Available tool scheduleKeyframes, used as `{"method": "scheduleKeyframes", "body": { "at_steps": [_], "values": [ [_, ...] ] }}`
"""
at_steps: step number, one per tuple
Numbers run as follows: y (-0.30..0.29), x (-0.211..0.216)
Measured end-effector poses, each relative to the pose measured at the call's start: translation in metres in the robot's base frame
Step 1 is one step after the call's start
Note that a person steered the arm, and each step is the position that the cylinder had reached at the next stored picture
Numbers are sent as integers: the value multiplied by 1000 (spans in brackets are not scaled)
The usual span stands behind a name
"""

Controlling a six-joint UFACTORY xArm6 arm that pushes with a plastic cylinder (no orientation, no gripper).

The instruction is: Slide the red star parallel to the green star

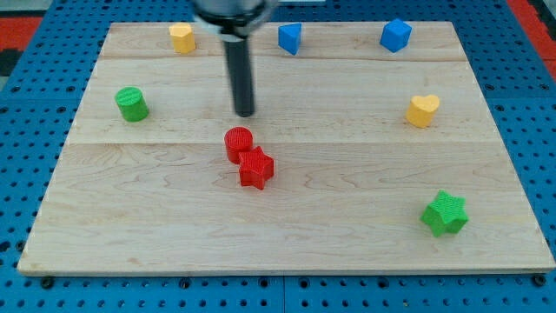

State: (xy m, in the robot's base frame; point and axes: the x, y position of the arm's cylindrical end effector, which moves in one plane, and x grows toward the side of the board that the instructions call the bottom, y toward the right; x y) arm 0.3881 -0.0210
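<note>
The camera view looks down at a pale wooden board [287, 235] of joined planks, lying on a blue perforated surface [26, 104]. From the view's top a straight dark rod [240, 74] comes down, and my tip [246, 114] sits on the board a little above the middle. It has no jaws and nothing to open or close; it holds nothing and touches no block.

Just below my tip, toward the view's bottom, stands a red plastic cylinder [238, 143], close to the tip but apart from it. Touching that cylinder on its lower right is the red plastic star-shaped block [256, 168], which lies near the centre of the board. The green plastic star-shaped block [445, 213] rests well apart from it, near the board's lower right corner and lower in the view than the red star.

A green plastic cylinder [131, 103] stands near the left edge, roughly level with my tip. Along the top edge sit a yellow block [182, 37] whose exact shape is hard to make out, left of the rod, a blue angular block [289, 38] just right of the rod, and a second blue angular block [395, 35] further right. A yellow heart-shaped block [422, 110] lies near the right edge, above the green star.
</note>
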Motion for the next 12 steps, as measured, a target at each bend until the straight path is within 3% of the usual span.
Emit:
{"method": "scheduleKeyframes", "body": {
  "at_steps": [1,2,3,5,8,9,10,12],
  "values": [
    [5,43],
    [-51,63],
    [-44,90],
    [13,93],
    [56,160],
    [114,160],
    [127,221],
    [28,208]
  ]
}}
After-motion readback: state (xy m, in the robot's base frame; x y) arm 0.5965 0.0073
